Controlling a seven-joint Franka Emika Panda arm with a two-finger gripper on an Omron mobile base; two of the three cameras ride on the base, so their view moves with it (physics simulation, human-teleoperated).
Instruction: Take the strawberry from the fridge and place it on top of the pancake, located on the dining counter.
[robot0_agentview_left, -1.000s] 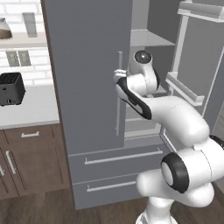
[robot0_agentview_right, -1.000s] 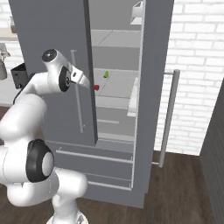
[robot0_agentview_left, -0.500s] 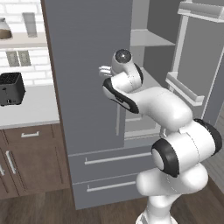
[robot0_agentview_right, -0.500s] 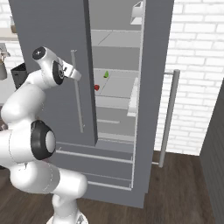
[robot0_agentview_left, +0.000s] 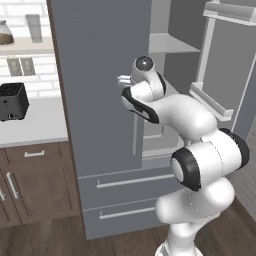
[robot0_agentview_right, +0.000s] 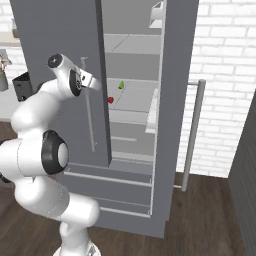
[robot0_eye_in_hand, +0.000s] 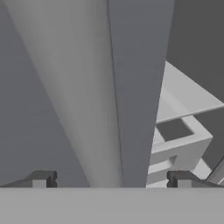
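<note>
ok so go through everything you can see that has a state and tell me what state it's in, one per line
Fridge: right door swung open, left door shut, both bottom drawers shut.
Strawberry: sitting on a fridge shelf, not held.
Claw: open, empty, close in front of the left door's edge.
Green item: on the shelf behind the strawberry, too small to identify.
Toaster: on the kitchen counter, nothing seen in its slots.
Cabinet: drawer and doors shut.

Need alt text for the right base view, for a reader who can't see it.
A white robot arm stands at a grey fridge, its gripper by the closed left door's handle. The right door is open; a small red strawberry sits on a shelf inside, something green behind it.
</note>
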